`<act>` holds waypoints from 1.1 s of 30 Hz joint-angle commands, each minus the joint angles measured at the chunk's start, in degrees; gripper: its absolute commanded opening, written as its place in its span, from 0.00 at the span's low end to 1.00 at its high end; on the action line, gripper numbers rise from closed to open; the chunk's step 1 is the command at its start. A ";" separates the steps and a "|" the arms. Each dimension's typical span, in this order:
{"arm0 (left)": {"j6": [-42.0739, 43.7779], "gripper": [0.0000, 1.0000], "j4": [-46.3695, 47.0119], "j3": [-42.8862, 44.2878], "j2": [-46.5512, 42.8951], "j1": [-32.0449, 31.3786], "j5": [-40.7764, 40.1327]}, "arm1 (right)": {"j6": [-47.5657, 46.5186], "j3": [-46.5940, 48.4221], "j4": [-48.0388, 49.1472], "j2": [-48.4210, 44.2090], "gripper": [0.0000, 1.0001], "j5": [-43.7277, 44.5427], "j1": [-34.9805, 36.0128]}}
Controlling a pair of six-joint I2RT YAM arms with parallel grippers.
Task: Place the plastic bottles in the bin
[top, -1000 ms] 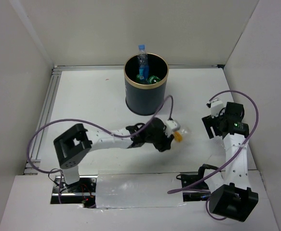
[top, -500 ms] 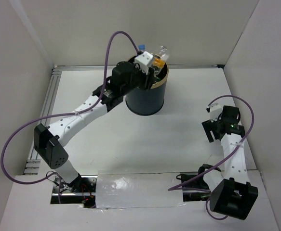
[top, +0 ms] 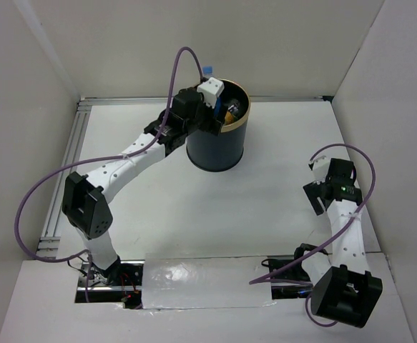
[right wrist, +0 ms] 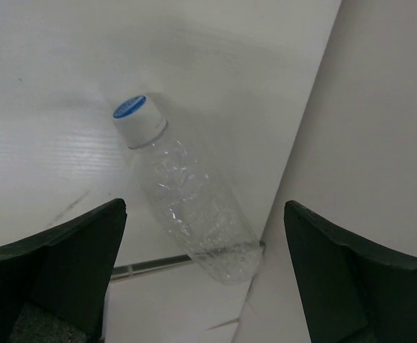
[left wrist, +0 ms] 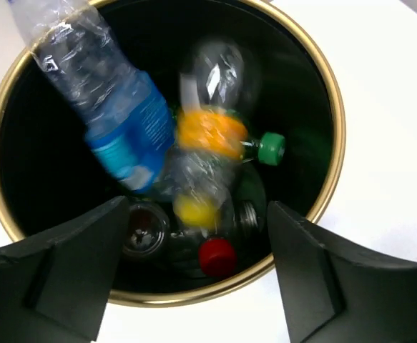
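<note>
Counting from above: one bin (top: 215, 146), dark navy-black with a thin gold rim, stands at 12 o'clock on the white table (top: 265, 207), and two arms reach over that table.

The left gripper (left wrist: 197, 214) hangs over the bin's mouth with its fingers spread wide and nothing between them. Its wrist view looks straight down into the bin, where at least four bottles can be told apart. A clear blue-labelled bottle (left wrist: 115, 107) leans against the rim at 10 o'clock, its top poking above the edge. An orange-banded bottle (left wrist: 208, 136), clear with a yellow cap, sits at the centre and is blurred. A green cap (left wrist: 271, 148) shows at 3 o'clock and a red cap (left wrist: 217, 256) at 6 o'clock, each on a bottle mostly hidden below. Two round clear shapes at 7 and 5 o'clock may be further bottle ends; I cannot tell. White marks on the blue label are too smeared to read.

The right gripper (right wrist: 204, 207), at 4 o'clock on the table in the overhead view, also has its fingers apart. One clear bottle (right wrist: 190, 204) lies on its side on the table between them in the wrist view, touched by neither. It is crinkled and has no label. Its blue-topped white cap points to 11 o'clock, with print too small to read, and its base rests just beside the wall (right wrist: 380, 143) at 5 o'clock.
</note>
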 commanded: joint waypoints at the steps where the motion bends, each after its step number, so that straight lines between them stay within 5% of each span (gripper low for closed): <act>1: 0.93 0.93 -0.60 1.88 -2.70 -0.20 -1.84 | -3.92 -0.54 -0.41 -0.46 0.98 6.08 0.18; 9: 1.46 1.00 -3.85 3.73 -9.99 -1.87 -0.71 | -12.11 -12.20 0.72 -2.38 0.99 10.66 0.18; 28: -9.61 1.00 -1.75 -31.16 -32.58 -7.58 0.44 | -26.52 -14.44 24.46 18.16 0.92 6.98 -10.09; 29: -10.31 1.00 -1.75 -31.17 -33.11 -7.59 0.44 | -26.53 -12.43 23.94 19.57 0.89 5.40 -10.80; 33: -11.72 1.00 -1.22 -33.19 -33.65 -8.12 0.44 | -24.78 -2.32 12.10 27.13 0.30 -4.86 -13.78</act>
